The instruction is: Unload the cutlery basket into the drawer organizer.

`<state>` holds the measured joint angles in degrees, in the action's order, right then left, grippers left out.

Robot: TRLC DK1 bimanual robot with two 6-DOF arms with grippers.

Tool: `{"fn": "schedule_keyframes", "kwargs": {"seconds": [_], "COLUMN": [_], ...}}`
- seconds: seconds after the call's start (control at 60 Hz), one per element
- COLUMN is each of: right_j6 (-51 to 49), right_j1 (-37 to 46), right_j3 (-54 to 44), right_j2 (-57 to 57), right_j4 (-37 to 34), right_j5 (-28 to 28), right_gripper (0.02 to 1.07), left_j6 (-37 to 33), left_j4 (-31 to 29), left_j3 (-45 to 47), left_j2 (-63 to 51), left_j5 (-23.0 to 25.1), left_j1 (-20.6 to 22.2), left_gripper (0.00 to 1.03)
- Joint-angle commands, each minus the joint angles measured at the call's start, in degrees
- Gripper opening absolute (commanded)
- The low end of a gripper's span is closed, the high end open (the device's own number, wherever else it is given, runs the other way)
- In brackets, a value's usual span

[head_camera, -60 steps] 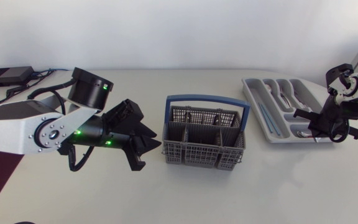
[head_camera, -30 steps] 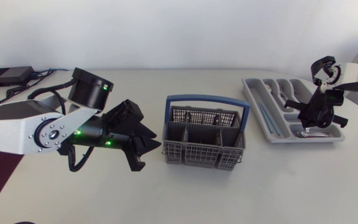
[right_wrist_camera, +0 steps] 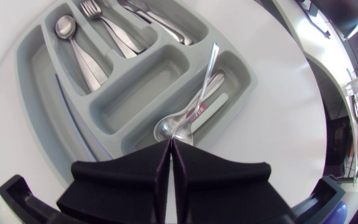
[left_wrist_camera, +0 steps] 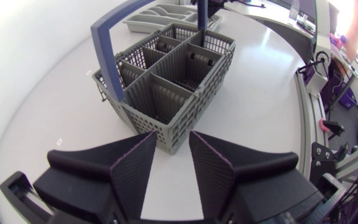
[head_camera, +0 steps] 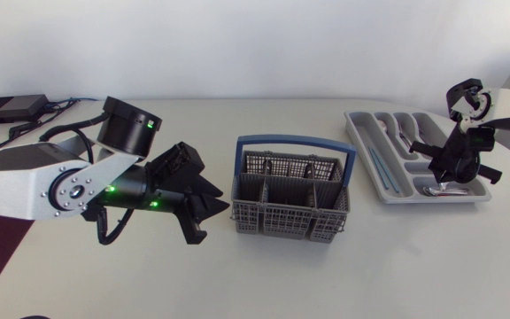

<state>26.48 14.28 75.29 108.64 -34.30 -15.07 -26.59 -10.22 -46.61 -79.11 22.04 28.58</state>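
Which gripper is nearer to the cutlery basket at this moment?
Left. The left gripper sits just beside the cutlery basket; the right gripper is far off, over the drawer organizer.

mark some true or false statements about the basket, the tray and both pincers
1. The basket holds forks. False: its compartments look empty.
2. The left pincer is open. True.
3. The right pincer is over the tray. True.
4. The left pincer grips the basket's handle. False: it is beside the basket, off the handle.
5. Spoons lie in the tray just ahead of the right pincer. True.
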Motion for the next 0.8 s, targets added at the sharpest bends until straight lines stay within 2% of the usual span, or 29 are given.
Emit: {"fn": "schedule_keyframes", "kwargs": {"seconds": [0.0,0.333,0.683,0.717,0.783], "right_j6": [2.88,4.90,5.34,5.42,5.16], "right_j1": [-0.31,2.42,3.65,3.73,3.91], "right_j3": [-1.37,-0.40,-0.23,-0.14,0.65], "right_j2": [-0.53,1.93,3.86,3.86,4.12], "right_j4": [0.03,-1.20,-1.38,-1.47,-1.91], "right_j5": [-0.22,6.98,8.74,8.83,9.18], "right_gripper": [0.08,0.08,0.09,0.13,0.41], "left_j6": [1.19,1.19,1.19,1.19,1.19], "left_j4": [-0.42,-0.50,-0.59,-0.59,-0.59], "left_j3": [-0.68,-0.50,-0.59,-0.59,-0.59], "left_j2": [0.45,0.80,0.80,0.80,0.80], "left_j5": [-0.07,-0.07,-0.07,-0.07,-0.07], "left_j1": [0.16,-0.01,0.16,0.16,0.07], "left_gripper": [0.40,0.40,0.40,0.40,0.40]}}
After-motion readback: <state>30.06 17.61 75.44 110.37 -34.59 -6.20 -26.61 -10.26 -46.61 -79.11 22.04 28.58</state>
